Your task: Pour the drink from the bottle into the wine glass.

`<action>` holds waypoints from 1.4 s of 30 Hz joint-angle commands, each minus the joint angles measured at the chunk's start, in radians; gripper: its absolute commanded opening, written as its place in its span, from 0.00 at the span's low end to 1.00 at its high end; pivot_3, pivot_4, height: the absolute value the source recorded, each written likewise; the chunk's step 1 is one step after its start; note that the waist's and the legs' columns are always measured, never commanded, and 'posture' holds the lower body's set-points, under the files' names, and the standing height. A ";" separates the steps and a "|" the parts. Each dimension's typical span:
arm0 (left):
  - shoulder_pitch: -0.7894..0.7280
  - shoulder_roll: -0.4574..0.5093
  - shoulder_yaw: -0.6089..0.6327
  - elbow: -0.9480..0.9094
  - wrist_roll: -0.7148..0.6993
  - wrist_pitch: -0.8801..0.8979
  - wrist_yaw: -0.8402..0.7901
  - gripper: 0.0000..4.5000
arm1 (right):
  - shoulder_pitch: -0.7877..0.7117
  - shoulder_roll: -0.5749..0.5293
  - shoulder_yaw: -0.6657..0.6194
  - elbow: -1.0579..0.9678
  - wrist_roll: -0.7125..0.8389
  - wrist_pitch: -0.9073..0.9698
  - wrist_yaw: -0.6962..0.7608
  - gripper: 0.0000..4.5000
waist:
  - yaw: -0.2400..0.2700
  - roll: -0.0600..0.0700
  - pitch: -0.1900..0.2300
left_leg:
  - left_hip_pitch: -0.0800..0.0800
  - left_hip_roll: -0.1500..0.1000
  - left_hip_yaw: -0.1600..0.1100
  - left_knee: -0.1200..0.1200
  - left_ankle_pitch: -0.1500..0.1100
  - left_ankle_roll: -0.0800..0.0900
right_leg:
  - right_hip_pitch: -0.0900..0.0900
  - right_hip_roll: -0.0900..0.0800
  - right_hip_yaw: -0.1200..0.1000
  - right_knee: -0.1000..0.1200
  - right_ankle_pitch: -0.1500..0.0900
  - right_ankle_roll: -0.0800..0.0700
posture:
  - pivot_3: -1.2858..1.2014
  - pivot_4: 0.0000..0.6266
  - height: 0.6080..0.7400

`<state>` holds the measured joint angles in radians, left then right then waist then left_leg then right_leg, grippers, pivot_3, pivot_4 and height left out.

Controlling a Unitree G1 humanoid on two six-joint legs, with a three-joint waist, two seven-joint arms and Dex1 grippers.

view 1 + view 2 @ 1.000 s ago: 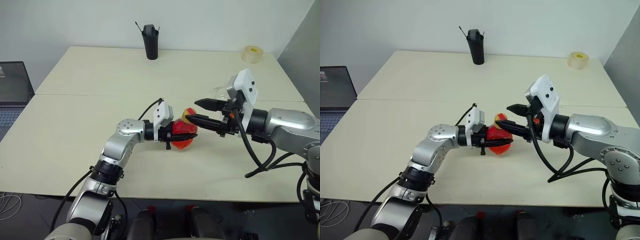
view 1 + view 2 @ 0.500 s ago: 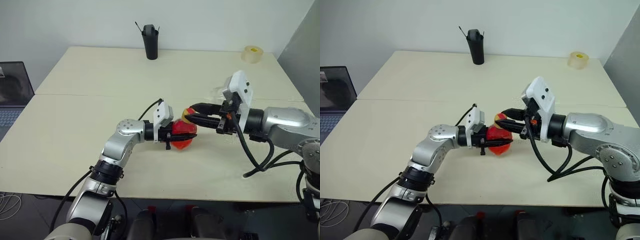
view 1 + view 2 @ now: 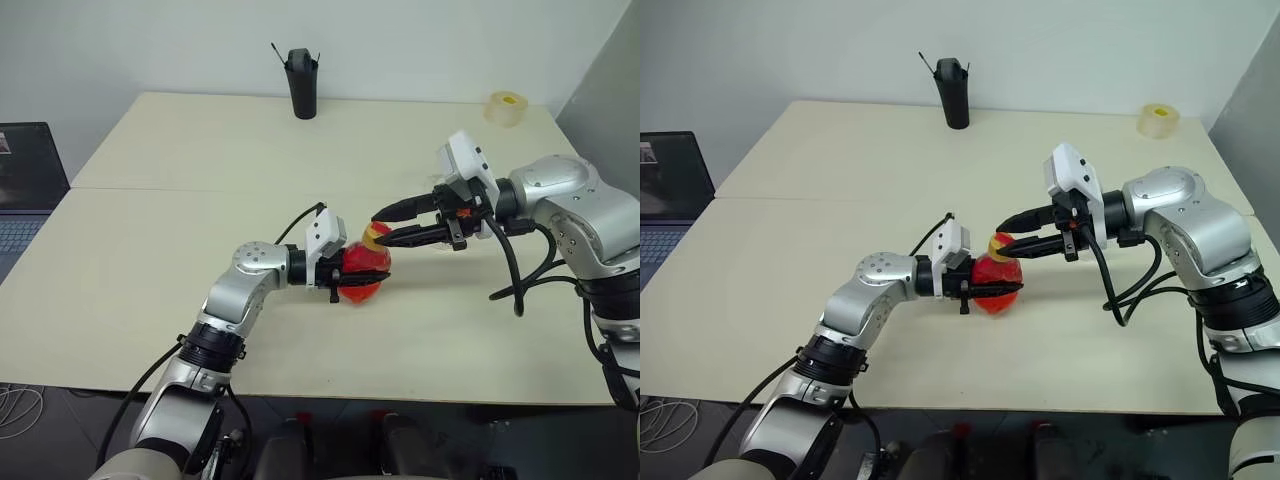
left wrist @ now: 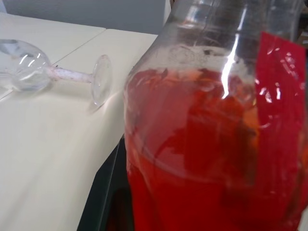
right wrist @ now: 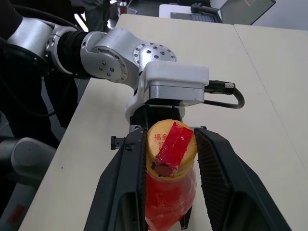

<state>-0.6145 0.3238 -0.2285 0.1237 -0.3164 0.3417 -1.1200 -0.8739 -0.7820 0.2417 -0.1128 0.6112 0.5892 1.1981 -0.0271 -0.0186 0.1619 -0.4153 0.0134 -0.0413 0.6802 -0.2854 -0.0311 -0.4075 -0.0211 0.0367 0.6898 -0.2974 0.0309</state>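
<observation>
My left gripper (image 3: pixel 368 272) is shut on the squat clear bottle (image 3: pixel 362 258) and holds it just above the table near the middle. The bright red drink (image 4: pixel 192 159) fills most of the bottle. My right gripper (image 3: pixel 380 229) reaches in from the right. Its two black fingers (image 5: pixel 126 168) press both sides of the bottle's yellow cap (image 5: pixel 171 147), which has a strip of red tape across the top. In the left wrist view the wine glass (image 4: pixel 26 67) lies on its side on the table beyond the bottle.
A tall black cup (image 3: pixel 301 85) stands at the back of the cream table (image 3: pixel 200 160). A roll of tape (image 3: pixel 505 107) lies at the far right corner. A laptop (image 3: pixel 25 185) sits off the table's left edge.
My right gripper has moved in onto the bottle's top, rolled at the wrist and closed from half open onto the yellow cap. The left arm and the bottle have stayed put.
</observation>
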 commanded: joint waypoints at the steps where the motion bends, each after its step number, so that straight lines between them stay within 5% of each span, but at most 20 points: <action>1: -0.022 -0.017 0.018 -0.064 -0.043 -0.021 -0.016 0.31 | 0.033 -0.004 -0.147 -0.129 0.066 0.118 -0.141 0.34 | 0.002 0.000 0.000 | 0.000 0.000 0.000 0.000 0.000 0.000 | 0.000 0.000 0.000 0.000 0.000 0.000 | 0.52 0.24 1.00; 10: -0.054 -0.039 0.006 -0.015 -0.037 -0.037 -0.052 0.31 | 0.105 0.000 -0.348 -0.424 0.266 0.376 -0.434 1.00 | -0.003 0.000 0.000 | 0.000 0.000 0.000 0.000 -0.001 0.001 | 0.000 -0.001 0.000 0.001 0.000 0.000 | 0.52 0.24 1.00; 16: -0.061 -0.046 0.007 -0.001 -0.034 -0.044 -0.063 0.31 | 0.174 0.078 -0.396 -0.566 0.307 0.501 -0.737 1.00 | -0.003 0.000 0.000 | 0.000 0.000 0.000 0.000 -0.001 0.002 | 0.000 0.000 0.001 0.001 0.000 0.000 | 0.52 0.24 1.00; 22: -0.068 -0.053 0.003 0.012 -0.033 -0.050 -0.074 0.31 | 0.221 0.143 -0.408 -0.643 0.378 0.536 -0.873 1.00 | -0.002 0.000 0.000 | 0.000 -0.001 0.000 0.000 -0.001 0.001 | 0.000 0.000 0.000 0.001 0.000 0.000 | 0.52 0.24 1.00; 42: -0.054 -0.039 0.016 -0.006 -0.033 -0.043 -0.059 0.30 | 0.236 0.153 -0.280 -0.487 0.196 0.392 -0.802 1.00 | -0.004 0.000 0.000 | 0.000 -0.001 0.000 0.000 -0.001 0.002 | 0.000 0.001 0.000 0.001 0.000 0.000 | 0.52 0.24 1.00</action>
<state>-0.6604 0.2843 -0.2299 0.1679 -0.3312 0.3156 -1.1783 -0.6382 -0.6137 -0.0083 -0.5900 0.8247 1.0080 0.3873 -0.0310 -0.0184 0.1618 -0.4155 0.0125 -0.0413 0.6800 -0.2863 -0.0296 -0.4075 -0.0204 0.0371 0.6908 -0.2975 0.0309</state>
